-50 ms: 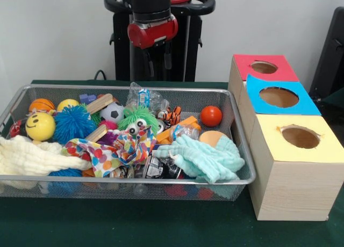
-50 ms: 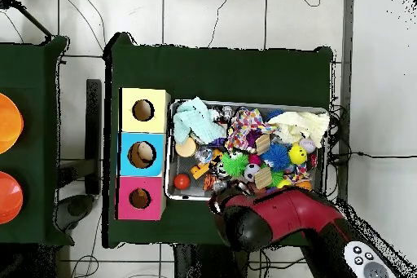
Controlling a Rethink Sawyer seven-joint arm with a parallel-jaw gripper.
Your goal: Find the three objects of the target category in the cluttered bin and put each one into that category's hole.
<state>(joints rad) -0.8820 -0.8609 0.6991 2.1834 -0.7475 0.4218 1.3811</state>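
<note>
A: Well, the red ball (image 1: 211, 116) sits at the bin's (image 1: 243, 150) far right, near the boxes (image 1: 294, 166).
B: Cloths (image 1: 207, 157) could snag. The gripper's (image 2: 221, 206) spread? Almost fully open.

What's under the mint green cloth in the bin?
A dark can pokes out beside the mint green cloth, and an orange disc shows behind it. Anything directly beneath is covered.
</note>
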